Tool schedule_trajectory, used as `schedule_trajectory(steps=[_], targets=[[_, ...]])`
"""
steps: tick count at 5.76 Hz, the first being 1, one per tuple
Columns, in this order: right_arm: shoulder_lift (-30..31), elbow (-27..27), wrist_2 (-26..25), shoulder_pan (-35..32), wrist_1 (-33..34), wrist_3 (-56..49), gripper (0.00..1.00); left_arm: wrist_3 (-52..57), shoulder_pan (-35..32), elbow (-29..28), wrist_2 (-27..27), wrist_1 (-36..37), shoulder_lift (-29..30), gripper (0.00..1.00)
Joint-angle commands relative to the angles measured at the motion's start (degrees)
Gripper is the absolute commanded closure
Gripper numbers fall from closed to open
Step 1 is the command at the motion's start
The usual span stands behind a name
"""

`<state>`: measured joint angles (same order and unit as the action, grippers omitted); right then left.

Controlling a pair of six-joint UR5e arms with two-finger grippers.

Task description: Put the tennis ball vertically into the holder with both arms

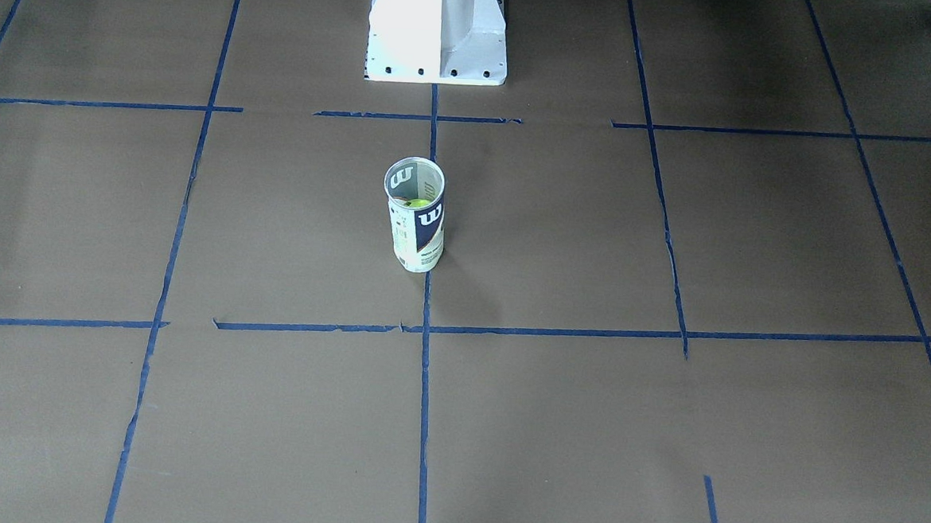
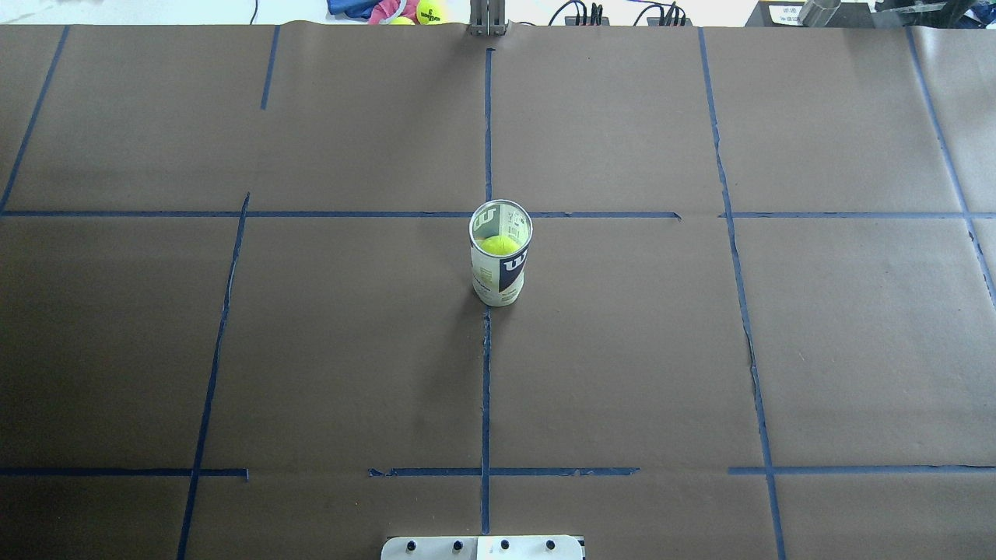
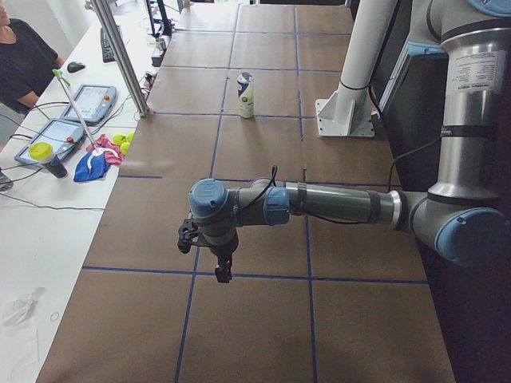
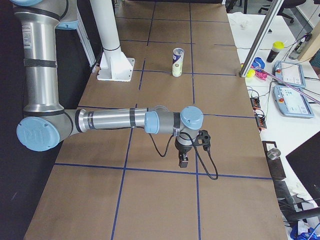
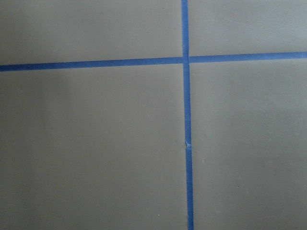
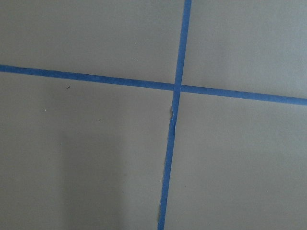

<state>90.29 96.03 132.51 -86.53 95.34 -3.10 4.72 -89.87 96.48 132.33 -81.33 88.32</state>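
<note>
The holder point(image 2: 500, 272) stands upright and open-mouthed at the table's middle, on a blue tape line; it also shows in the front view point(image 1: 417, 235) and both side views point(image 3: 246, 96) point(image 4: 177, 62). The tennis ball point(image 2: 499, 245) sits inside it, below the rim, and shows through the mouth in the front view point(image 1: 417, 204). My left gripper point(image 3: 223, 271) hangs over the table's left end, far from the holder. My right gripper point(image 4: 183, 162) hangs over the right end. Both show only in side views, so I cannot tell if they are open or shut. The wrist views show only brown paper and tape.
The white pedestal base point(image 1: 438, 29) stands at the robot's table edge behind the holder. Spare yellow balls point(image 2: 429, 11) and cloth lie beyond the far edge. A metal post point(image 3: 120, 56), control tablets point(image 3: 88, 104) and an operator point(image 3: 24, 56) are at the operators' side.
</note>
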Motion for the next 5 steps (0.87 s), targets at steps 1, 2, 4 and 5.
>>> schedule_trajectory(steps=[1,2,4,5], targets=[[0.06,-0.14,0.38,0.04,0.02,0.37,0.00,0.12,-0.04,0.03,0.47,0.12,0.01,0.00],[0.06,-0.14,0.38,0.04,0.03,0.46,0.00,0.21,-0.04,0.37,0.56,0.73,0.01,0.00],[0.06,-0.05,0.55,0.04,0.11,0.46,0.00,0.12,-0.04,0.81,2.58,2.13,-0.34,0.00],[-0.03,-0.14,0.38,0.04,0.11,0.55,0.00,0.12,-0.04,1.17,2.58,3.62,-0.34,0.00]])
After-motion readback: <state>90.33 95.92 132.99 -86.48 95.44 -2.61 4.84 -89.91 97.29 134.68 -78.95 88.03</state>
